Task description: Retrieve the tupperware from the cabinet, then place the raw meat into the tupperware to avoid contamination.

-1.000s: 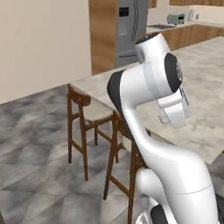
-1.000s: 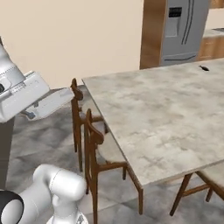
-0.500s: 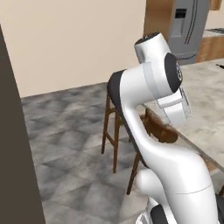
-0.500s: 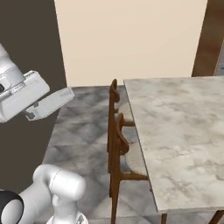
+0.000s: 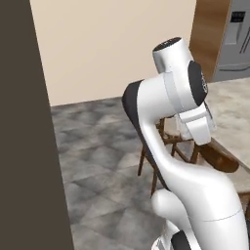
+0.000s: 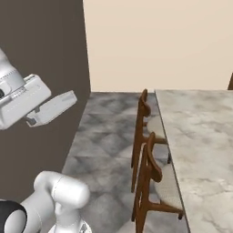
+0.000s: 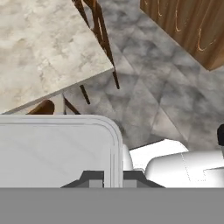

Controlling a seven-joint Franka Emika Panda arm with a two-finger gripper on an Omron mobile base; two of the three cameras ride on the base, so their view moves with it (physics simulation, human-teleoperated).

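Note:
In the hand view the tupperware (image 7: pixel 57 148), a clear box with thin pale edges, lies low at the left, and my gripper (image 7: pixel 111 178) is shut on its rim. From the right base view the tupperware (image 6: pixel 55 108) juts out flat from my gripper (image 6: pixel 36 116), high above the floor and left of the chairs. A warm-brown wood cabinet (image 7: pixel 188 30) with pale curved ornaments crosses the upper right of the hand view. The raw meat is out of view.
A marble-topped table (image 6: pixel 200 145) stands at the right with two wooden chairs (image 6: pixel 146 136) tucked against it; its corner (image 7: pixel 43 39) is below the hand. A tall dark panel (image 5: pixel 24 122) rises close on the left. A steel fridge (image 5: pixel 237 39) stands far right. Grey stone floor lies between.
The base has turned, so the whole scene has slid to the right in both base views and the dark panel has come in at the left. The arm keeps its pose and its grip.

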